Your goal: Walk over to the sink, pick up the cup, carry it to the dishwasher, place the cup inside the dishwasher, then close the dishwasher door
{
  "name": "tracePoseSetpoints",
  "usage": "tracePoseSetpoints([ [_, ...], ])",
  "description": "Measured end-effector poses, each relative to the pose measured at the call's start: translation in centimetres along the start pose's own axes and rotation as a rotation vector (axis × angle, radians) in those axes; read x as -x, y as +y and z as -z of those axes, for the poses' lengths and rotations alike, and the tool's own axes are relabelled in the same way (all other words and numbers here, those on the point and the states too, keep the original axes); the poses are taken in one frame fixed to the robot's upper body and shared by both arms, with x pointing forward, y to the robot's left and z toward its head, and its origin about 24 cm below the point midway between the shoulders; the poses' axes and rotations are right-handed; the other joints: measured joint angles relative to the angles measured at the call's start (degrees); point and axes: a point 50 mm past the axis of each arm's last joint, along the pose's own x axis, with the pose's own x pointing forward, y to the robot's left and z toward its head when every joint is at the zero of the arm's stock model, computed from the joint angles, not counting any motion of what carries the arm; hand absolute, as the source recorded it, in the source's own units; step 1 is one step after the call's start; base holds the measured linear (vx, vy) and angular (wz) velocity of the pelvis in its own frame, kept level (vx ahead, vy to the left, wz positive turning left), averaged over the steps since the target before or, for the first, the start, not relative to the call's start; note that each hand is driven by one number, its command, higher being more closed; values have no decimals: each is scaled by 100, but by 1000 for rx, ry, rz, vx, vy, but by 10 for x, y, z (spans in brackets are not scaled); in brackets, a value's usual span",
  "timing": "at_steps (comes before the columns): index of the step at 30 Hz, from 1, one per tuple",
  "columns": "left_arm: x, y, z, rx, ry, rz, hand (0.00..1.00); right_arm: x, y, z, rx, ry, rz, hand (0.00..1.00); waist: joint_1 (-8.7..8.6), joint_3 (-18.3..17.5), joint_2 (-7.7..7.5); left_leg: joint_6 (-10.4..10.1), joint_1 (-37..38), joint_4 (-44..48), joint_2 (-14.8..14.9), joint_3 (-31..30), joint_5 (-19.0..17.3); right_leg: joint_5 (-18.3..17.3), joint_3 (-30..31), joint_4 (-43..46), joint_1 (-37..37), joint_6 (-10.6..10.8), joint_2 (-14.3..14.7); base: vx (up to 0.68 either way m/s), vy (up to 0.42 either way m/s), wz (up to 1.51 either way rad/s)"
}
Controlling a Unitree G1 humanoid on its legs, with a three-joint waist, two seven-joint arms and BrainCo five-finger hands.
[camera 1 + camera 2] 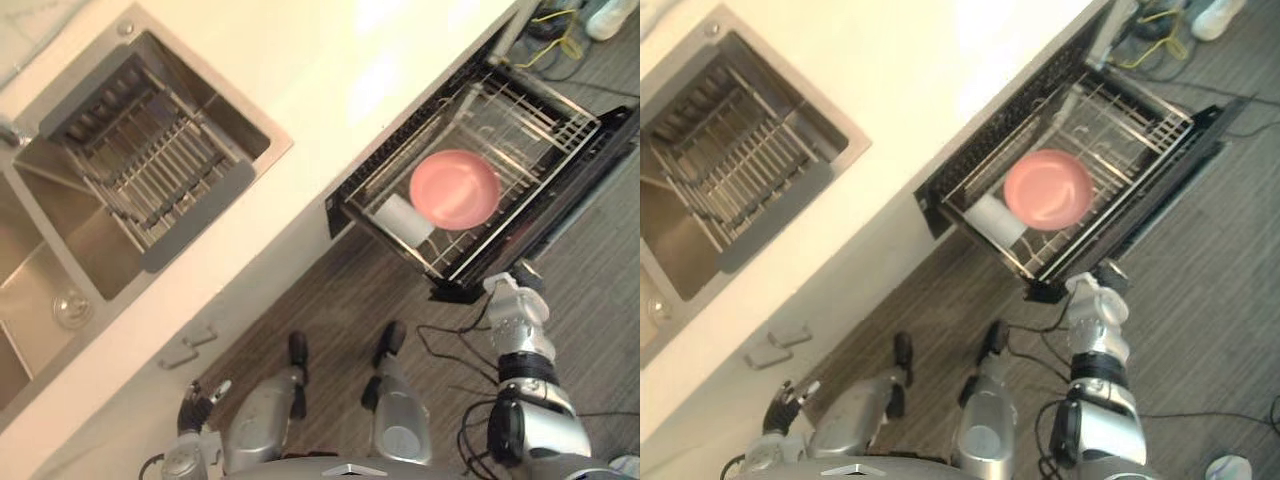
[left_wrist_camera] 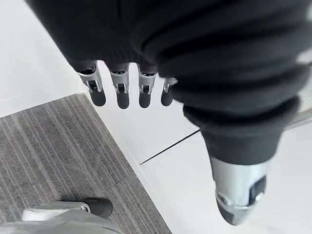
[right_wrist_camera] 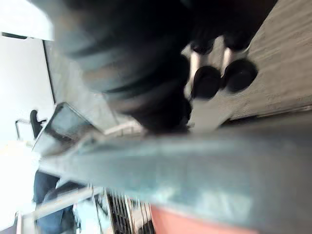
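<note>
Edges and room: the dishwasher door [image 1: 578,192] is dropped open on the right and juts out over the striped grey-brown floor [image 1: 300,300]. The wire rack [image 1: 545,118] is pulled out above it. The floor strip between the cabinet fronts and the door's near corner is open.

Right hand [image 1: 515,305]: at the near corner of the door, against its edge. The right wrist view is smeared, but the fingers [image 3: 208,80] are curled shut at the grey door edge.

Left hand [image 2: 121,90]: hangs low at near left by the white cabinet front, fingers straight, thumb apart, holding nothing.

Cup [image 1: 403,218]: one, white, cylindrical, lying on its side in the rack's near left corner, just beside the plate [image 1: 455,188]. The plate is one, pink, round and smooth.

Tabletop [image 1: 330,60]: cream, glossy, with a straight front edge.

Sink [image 1: 268,142]: brushed steel, square-cornered, on the left and well apart from the dishwasher. One slatted drainer basket [image 1: 150,170] sits across it, and one round drain [image 1: 72,308] shows.

Cabinet handles [image 1: 190,345]: two, below the sink.
</note>
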Motion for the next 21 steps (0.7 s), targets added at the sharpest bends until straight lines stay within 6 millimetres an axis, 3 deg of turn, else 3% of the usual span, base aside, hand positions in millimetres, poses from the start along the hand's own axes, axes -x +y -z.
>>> tracePoseSetpoints([
  [3, 0, -1, 0, -20, -1, 24, 0, -7, 15, -16, 114, -10, -31, 100, 15, 23, 25, 47, -194, 11, -94, -98, 70, 69, -63, 1, -142, 11, -80, -57, 57, 15],
  [7, 0, -5, 0, -18, 2, 47, 0, -13, 53, -40, 320, -54, -84, 100, 92, 83, 132, 22, -398, 10, -154, -198, 148, 103, -168, 0, -265, -45, -161, -102, 21, 16],
  [12, 0, -25, -2, -26, -2, 127, 0, -5, 116, -93, 601, -244, -190, 100, 392, 316, 640, -69, -521, -286, -144, -604, 389, 90, -512, 0, -409, -126, -131, -110, -51, 19],
  [14, 1, -28, -1, -39, -5, 149, 0, 4, 148, -107, 746, -320, -236, 100, 574, 279, 689, -170, -597, -558, -63, -867, 663, 155, -680, 0, -581, -272, -20, -29, -141, 15],
  [17, 1, -30, -2, -42, -12, 164, 0, 15, 173, -124, 932, -415, -269, 100, 771, 275, 696, -269, -694, -597, 65, -1141, 871, 108, -930, 1, -571, -408, 116, 12, -137, 28],
  [18, 1, -30, -1, -44, -8, 166, 0, 16, 176, -126, 969, -433, -271, 0, 808, 275, 696, -280, -701, -620, 77, -1200, 893, 109, -963, 1, -571, -409, 131, 24, -99, 25],
  [21, 1, -31, 2, -32, 26, 190, 0, 31, 205, -130, 1134, -506, -351, 0, 919, 274, 697, -310, -733, -668, 108, -1286, 946, 110, -1092, 2, -565, -411, 155, 29, -83, 15],
])
